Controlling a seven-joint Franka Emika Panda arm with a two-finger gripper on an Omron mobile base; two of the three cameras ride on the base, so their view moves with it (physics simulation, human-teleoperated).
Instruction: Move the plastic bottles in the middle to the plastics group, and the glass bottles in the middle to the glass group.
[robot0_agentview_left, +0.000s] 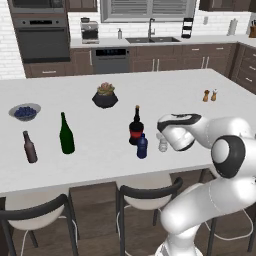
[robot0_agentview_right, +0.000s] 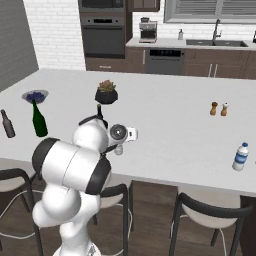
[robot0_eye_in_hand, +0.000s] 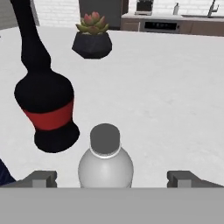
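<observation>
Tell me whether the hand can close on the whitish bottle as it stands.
Probably yes: the hand is open, its fingertips flank the whitish bottle, and the red-labelled bottle stands clear to one side.

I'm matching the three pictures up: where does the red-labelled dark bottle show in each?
Left base view: red-labelled bottle mid-counter, left of the gripper.
Right base view: its neck pokes above the arm.
Hand view: upper left, behind the clear bottle.
Shared landmark: potted succulent.
</observation>
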